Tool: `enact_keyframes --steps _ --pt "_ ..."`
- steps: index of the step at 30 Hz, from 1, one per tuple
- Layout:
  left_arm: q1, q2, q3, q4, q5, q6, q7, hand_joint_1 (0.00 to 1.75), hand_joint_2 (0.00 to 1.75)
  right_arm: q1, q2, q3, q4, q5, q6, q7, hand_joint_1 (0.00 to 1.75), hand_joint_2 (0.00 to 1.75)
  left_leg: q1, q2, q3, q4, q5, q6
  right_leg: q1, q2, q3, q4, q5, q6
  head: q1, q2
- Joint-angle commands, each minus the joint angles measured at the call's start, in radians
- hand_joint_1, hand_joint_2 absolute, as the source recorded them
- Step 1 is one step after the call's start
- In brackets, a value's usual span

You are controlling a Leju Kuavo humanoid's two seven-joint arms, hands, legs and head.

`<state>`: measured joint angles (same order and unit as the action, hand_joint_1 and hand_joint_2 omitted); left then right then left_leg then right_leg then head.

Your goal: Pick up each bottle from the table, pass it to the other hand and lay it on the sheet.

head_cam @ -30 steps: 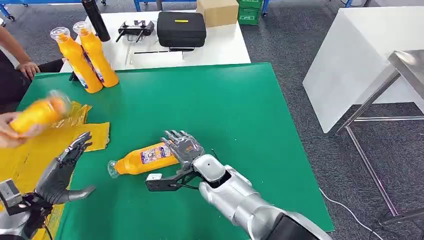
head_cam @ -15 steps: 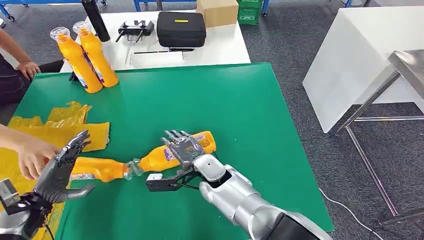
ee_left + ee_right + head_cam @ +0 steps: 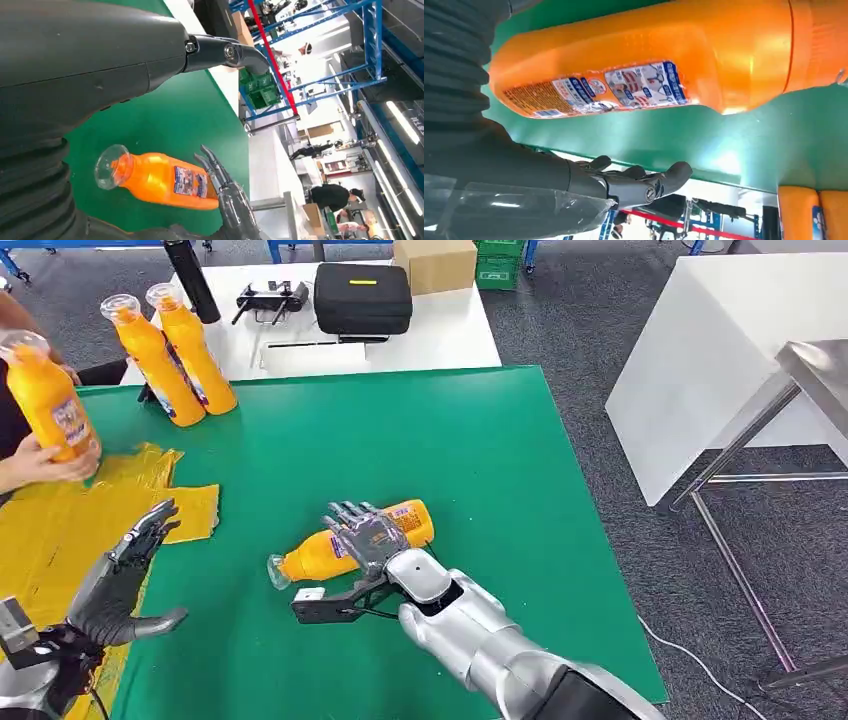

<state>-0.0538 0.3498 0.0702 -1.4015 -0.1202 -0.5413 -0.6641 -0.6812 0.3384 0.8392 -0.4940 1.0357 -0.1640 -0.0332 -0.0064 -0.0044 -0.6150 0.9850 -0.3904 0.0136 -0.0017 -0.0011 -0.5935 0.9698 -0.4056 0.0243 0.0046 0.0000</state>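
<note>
orange bottle (image 3: 350,540) lying on the green table (image 3: 480,460), under the right robot hand (image 3: 366,532), fingers spread, not yet gripped. left robot hand (image 3: 125,575) spread, empty, over the yellow sheet (image 3: 50,530). handover and laying down left; two bottles (image 3: 170,355) waiting upright beyond the sheet.

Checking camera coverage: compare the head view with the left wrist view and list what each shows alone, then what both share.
Head view alone: the yellow sheet, two upright bottles, a person's hand holding a third bottle upright at the sheet's far edge, the black case, and the left hand, open. Left wrist view alone: distant people. Both: the lying bottle on the green table, with the right hand above it.
</note>
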Motion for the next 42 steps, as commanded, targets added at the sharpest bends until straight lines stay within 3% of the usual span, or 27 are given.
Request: enact_keyframes --steps 1,27,29,30,31,32,33,38,42 --pt "-0.042 -0.029 0.003 0.039 0.0 -0.007 -0.023 0.0 1.75 -0.045 -0.043 -0.008 0.036 0.008 0.038 0.01 0.0 1.75 0.001 -0.003 0.002 0.001 -0.001 -0.001 0.001 -0.003 0.004 0.0 -0.002 0.0 0.0 0.0" --pt "-0.071 -0.032 -0.014 0.066 0.003 -0.009 -0.021 0.0 1.75 -0.087 -0.081 -0.041 0.117 0.022 0.077 0.052 0.0 1.75 0.0 -0.002 0.002 0.001 -0.001 -0.001 0.0 -0.003 0.003 0.0 -0.002 0.0 0.0 0.0" --pt "-0.086 -0.031 -0.023 0.082 0.004 -0.015 -0.024 0.0 1.75 -0.092 -0.078 -0.042 0.141 0.024 0.113 0.051 0.0 1.75 0.0 -0.002 0.002 0.0 -0.001 -0.001 0.0 -0.003 0.004 0.0 -0.002 0.0 0.0 0.0" --pt "-0.125 -0.032 -0.045 0.116 0.002 -0.025 -0.03 0.0 1.75 -0.097 -0.074 -0.043 0.173 0.014 0.192 0.03 0.0 1.75 0.0 -0.004 0.003 0.001 -0.001 -0.002 0.0 -0.004 0.005 0.001 -0.003 0.0 0.0 0.0" --pt "-0.158 -0.035 -0.062 0.147 -0.001 -0.028 -0.034 0.0 1.75 -0.098 -0.075 -0.046 0.191 0.002 0.247 0.009 0.12 1.75 0.0 -0.003 0.002 0.0 0.0 -0.001 0.0 -0.004 0.003 0.0 -0.002 0.0 0.0 0.0" --pt "-0.209 -0.04 -0.088 0.194 -0.002 -0.037 -0.034 0.0 1.75 -0.097 -0.079 -0.038 0.213 -0.001 0.309 -0.008 1.13 1.75 0.0 -0.006 0.002 0.001 0.0 -0.002 0.0 -0.007 0.004 0.0 -0.002 0.0 0.0 0.0" --pt "-0.243 -0.045 -0.108 0.223 -0.001 -0.043 -0.034 0.0 1.75 -0.092 -0.084 -0.03 0.225 0.002 0.342 -0.009 1.73 1.75 0.001 -0.007 0.003 0.001 0.0 -0.002 0.001 -0.007 0.005 0.001 -0.003 0.0 0.0 0.0" --pt "-0.303 -0.051 -0.161 0.27 0.009 -0.031 -0.034 0.0 1.75 -0.054 -0.101 -0.008 0.245 0.013 0.391 -0.025 1.75 1.75 0.001 -0.012 0.006 -0.001 0.002 -0.001 0.001 -0.011 0.009 -0.003 -0.002 0.0 0.0 0.0" --pt "-0.293 -0.045 -0.162 0.257 0.016 -0.033 -0.034 0.0 1.75 -0.055 -0.099 -0.006 0.244 0.014 0.402 -0.021 1.75 1.75 0.0 -0.005 0.01 -0.001 0.0 -0.001 0.0 -0.006 0.012 -0.003 -0.001 0.0 0.0 0.0"
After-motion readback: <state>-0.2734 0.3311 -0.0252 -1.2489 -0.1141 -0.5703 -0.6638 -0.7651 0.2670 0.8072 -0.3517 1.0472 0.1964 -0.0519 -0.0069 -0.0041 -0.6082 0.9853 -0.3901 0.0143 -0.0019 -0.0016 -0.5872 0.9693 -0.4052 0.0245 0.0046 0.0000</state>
